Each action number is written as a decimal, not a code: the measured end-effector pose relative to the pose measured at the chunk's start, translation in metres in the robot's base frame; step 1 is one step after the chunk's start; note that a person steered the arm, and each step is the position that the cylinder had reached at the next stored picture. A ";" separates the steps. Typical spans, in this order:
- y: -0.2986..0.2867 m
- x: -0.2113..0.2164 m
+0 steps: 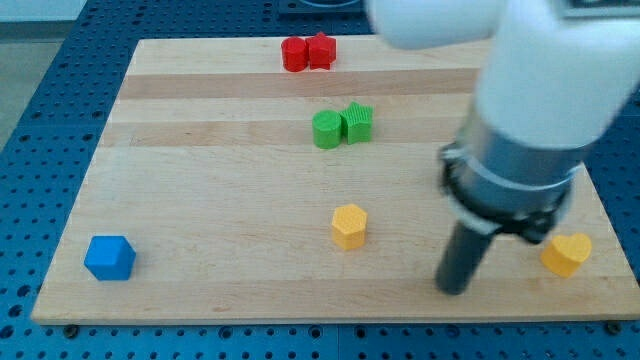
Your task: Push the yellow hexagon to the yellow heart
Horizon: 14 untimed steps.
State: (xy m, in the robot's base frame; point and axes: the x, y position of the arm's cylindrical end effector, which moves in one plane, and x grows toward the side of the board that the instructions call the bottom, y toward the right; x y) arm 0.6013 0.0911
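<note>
The yellow hexagon (349, 226) sits on the wooden board (220, 200) a little below its middle. The yellow heart (566, 254) lies near the board's bottom right corner. My tip (453, 289) rests on the board between them, to the right of the hexagon and to the left of the heart, slightly lower than both. It touches neither block. The arm's white and grey body fills the view's upper right and hides the board behind it.
A green round block (326, 130) and a green star (358, 122) touch each other above the hexagon. Two red blocks (307, 52) sit together at the top edge. A blue cube (109, 258) lies at the bottom left.
</note>
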 end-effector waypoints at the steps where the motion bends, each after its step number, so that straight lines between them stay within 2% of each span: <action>1: -0.073 0.004; 2: -0.129 -0.008; 4: -0.140 -0.053; 8: -0.028 -0.070; 14: 0.050 -0.089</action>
State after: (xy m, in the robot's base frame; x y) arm 0.5119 0.1413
